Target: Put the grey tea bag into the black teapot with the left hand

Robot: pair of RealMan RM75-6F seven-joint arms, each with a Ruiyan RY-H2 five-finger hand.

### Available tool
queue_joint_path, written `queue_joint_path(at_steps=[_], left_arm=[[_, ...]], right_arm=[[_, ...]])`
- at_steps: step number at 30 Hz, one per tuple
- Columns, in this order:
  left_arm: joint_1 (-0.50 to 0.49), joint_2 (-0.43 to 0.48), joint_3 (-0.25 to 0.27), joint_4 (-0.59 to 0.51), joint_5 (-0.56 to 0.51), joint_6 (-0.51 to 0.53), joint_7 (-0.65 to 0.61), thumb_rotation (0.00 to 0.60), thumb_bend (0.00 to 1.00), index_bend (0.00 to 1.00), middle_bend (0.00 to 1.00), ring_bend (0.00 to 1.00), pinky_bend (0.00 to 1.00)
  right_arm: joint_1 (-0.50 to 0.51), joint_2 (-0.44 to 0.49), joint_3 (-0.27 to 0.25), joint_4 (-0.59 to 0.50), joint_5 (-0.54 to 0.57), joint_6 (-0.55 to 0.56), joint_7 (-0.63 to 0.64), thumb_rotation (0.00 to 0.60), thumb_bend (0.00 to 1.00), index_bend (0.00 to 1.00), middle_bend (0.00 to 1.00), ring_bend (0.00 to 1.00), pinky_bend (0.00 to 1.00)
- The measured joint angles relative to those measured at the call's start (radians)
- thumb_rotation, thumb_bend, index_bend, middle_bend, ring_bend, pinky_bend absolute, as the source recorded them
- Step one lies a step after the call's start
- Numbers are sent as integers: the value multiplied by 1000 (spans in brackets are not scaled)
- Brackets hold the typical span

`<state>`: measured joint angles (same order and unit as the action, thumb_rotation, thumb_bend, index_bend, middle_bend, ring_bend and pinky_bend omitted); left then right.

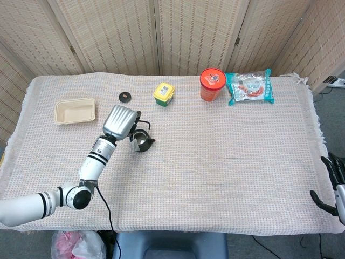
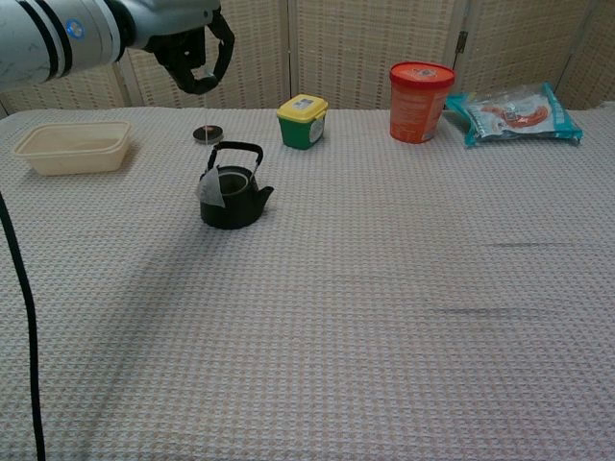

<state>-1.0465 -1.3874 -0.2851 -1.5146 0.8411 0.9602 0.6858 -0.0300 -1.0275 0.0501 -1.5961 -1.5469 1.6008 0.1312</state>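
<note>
The black teapot (image 1: 142, 141) (image 2: 232, 199) stands lidless on the woven cloth at centre left. My left hand (image 1: 119, 120) (image 2: 197, 50) hovers above and just left of it, fingers curled, pinching the string of the grey tea bag. That tea bag (image 2: 211, 189) (image 1: 134, 140) hangs against the pot's left side at rim height, outside the opening. My right hand (image 1: 334, 185) shows only in the head view, low at the table's right edge, holding nothing, its fingers apart.
The teapot's small black lid (image 1: 125, 96) (image 2: 207, 133) lies behind the pot. A beige tray (image 1: 75, 110) sits at the left. A yellow-lidded green tub (image 1: 163, 94), a red cup (image 1: 212, 83) and a teal snack packet (image 1: 249, 86) line the back.
</note>
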Motion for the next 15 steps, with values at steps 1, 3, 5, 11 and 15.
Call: queue_joint_path(at_steps=[1, 3, 5, 11, 15], left_arm=[[-2, 1, 0, 1, 0, 0, -1, 600, 514, 617, 1000, 1000, 1000], [-8, 4, -2, -1, -2, 3, -2, 600, 514, 617, 1000, 1000, 1000], [-14, 9, -3, -6, -3, 6, 2, 600, 514, 616, 1000, 1000, 1000], [-26, 19, -3, -11, -17, 7, 6, 600, 514, 618, 1000, 1000, 1000], [-27, 19, 4, 2, -20, -1, -6, 600, 514, 619, 1000, 1000, 1000]], right_arm=[[0, 0, 1, 0, 1, 1, -1, 600, 219, 0, 0, 0, 0], [0, -1, 2, 0, 3, 1, 0, 600, 219, 0, 0, 0, 0], [0, -1, 3, 0, 7, -2, 0, 600, 219, 0, 0, 0, 0], [4, -1, 5, -2, 13, -12, -3, 600, 219, 0, 0, 0, 0], [5, -2, 7, -3, 16, -14, -8, 600, 219, 0, 0, 0, 0]])
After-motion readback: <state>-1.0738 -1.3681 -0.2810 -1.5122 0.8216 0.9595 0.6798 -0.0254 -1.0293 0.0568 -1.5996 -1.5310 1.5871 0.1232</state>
